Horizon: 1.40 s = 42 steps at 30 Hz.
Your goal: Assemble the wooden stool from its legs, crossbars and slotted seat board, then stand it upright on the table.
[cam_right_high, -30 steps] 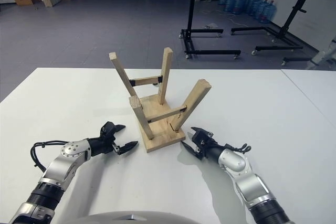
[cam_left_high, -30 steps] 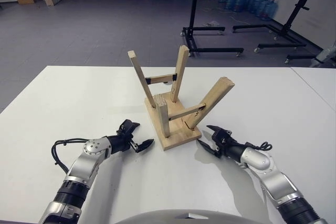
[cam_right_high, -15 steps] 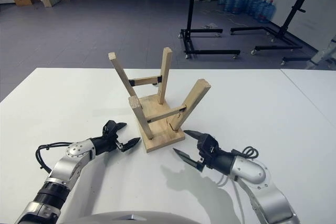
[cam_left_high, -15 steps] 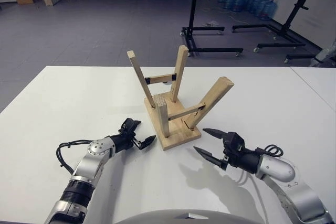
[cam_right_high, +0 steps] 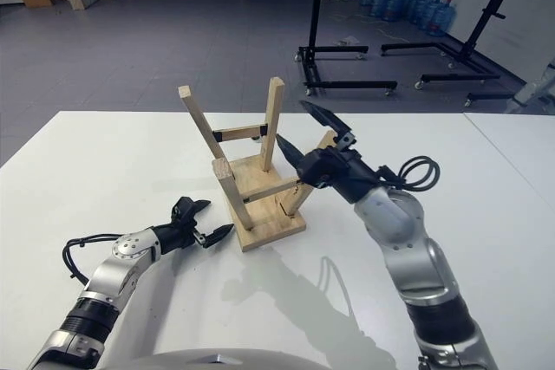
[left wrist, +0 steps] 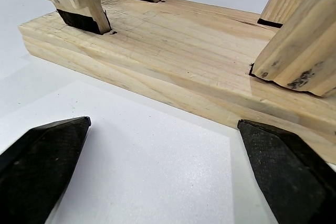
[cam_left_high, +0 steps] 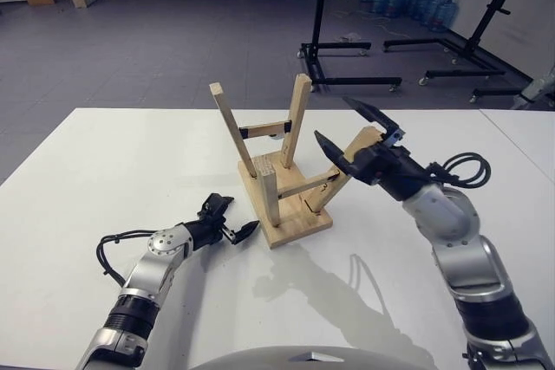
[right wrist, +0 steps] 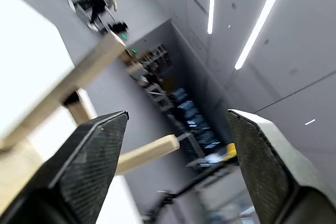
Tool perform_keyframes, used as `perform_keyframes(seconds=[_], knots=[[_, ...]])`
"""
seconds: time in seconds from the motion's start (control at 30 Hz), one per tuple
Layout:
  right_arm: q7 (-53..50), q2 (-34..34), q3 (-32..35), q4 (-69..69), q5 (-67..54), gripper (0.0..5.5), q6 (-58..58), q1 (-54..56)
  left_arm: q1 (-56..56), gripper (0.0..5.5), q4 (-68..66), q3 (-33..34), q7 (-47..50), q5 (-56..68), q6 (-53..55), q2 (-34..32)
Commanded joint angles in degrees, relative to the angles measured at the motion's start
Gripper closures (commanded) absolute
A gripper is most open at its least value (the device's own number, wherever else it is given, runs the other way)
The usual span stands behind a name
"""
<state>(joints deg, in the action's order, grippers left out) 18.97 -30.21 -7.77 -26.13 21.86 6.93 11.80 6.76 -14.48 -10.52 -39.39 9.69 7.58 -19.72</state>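
The wooden stool stands upside down on the white table, its slotted seat board flat on the surface and the legs pointing up. Two crossbars join the legs. The right-hand leg leans outward. My left gripper lies open on the table just left of the seat board's near corner; the board's edge fills the gap beyond its fingertips. My right gripper is raised and open, level with the tilted leg's top, with leg ends showing between its fingers.
Black wheeled metal racks stand on the floor beyond the table, with water bottles farther back. A second white table adjoins at the right. There is bare table surface on both sides of the stool and in front of it.
My right gripper rose from the table near the seat board's right corner up to the tilted leg's top, staying open. The left gripper edged slightly closer to the board.
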Motion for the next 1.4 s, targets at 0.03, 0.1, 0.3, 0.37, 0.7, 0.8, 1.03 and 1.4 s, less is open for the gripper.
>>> perform_keyframes(seconds=[0.03,0.1,0.3,0.37,0.7,0.8,1.03,1.4], knots=[[-1.5,0.4,-7.6,11.2,11.4,2.02,1.0,1.8,-2.0,0.36,-3.0,-1.8,-0.5,-2.0,3.6,-0.2],[3.5,-0.1,-12.0,16.5,13.3,2.02,-2.0,-0.9,-1.3,0.36,-3.1,-2.2,-0.9,-2.2,3.8,-0.2],[13.4,-1.0,-14.5,15.7,6.7,2.02,-9.8,-6.7,-1.6,0.36,-4.1,-0.7,-0.4,-2.0,3.2,-0.7],[11.2,-1.0,-13.8,15.4,6.3,2.02,-7.9,-5.3,-1.7,0.36,-4.3,-0.5,-0.1,-2.0,3.0,-0.3],[1.8,7.2,5.4,1.4,-17.2,2.02,-5.7,6.6,-0.5,0.36,14.4,9.8,1.7,6.6,-2.9,-0.4],[0.6,8.6,12.7,-1.9,-27.3,2.02,-9.4,9.6,0.4,0.36,24.5,15.0,2.5,14.3,1.5,-0.9],[-0.5,12.6,22.8,-6.1,-53.4,2.02,-24.0,-1.4,1.5,0.36,42.1,21.3,7.8,38.8,13.4,1.2],[0.5,16.0,18.6,-3.7,-55.7,2.02,-23.5,-10.3,-4.2,0.36,45.1,16.0,5.9,42.2,17.6,0.9]])
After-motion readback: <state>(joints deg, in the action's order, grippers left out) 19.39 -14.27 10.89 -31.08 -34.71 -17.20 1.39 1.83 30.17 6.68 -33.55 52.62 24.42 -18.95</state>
